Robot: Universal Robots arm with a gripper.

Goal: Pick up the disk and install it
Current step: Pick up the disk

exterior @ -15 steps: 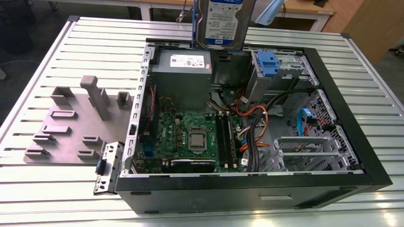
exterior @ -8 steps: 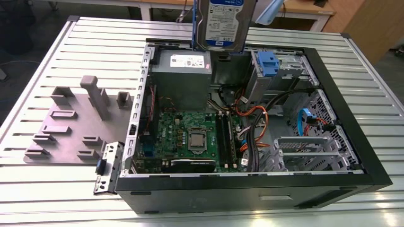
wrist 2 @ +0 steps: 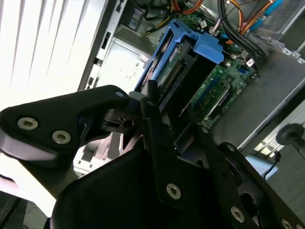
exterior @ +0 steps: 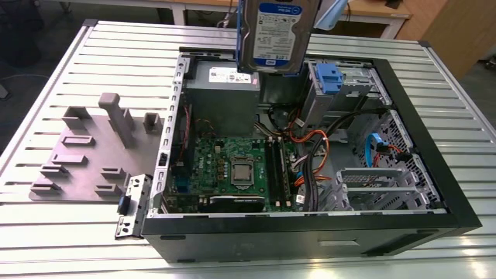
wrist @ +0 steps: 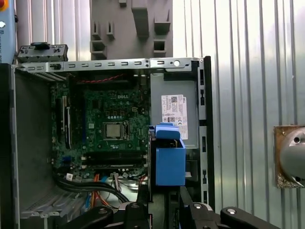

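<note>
Tool: point(wrist 2: 169, 102) clamped on the disk, with a black finger point(wrist 2: 159, 143) along each side of its blue carrier. In both wrist views it points down towards the open case.
Disk: point(exterior: 273, 32) held in the air and upright on its edge. In the exterior view its white-and-blue label faces the camera, and it hangs above the far part of the case.
Case: point(exterior: 310, 226) a black computer case lying open on the middle of the desk.
Inside the case: a green motherboard point(exterior: 232, 168), then orange and black cables point(exterior: 310, 142), a grey power supply point(exterior: 225, 93) against the far wall, and a blue clip point(exterior: 329, 78) in the drive bay.
Fixture plate: point(exterior: 85, 157) grey, lying flat just beside the case, toward the desk's edge on the exterior view's left.
Desk: point(exterior: 69, 232) slatted metal.
Room: wooden furniture point(exterior: 457, 29) beyond the desk's far edge.
</note>
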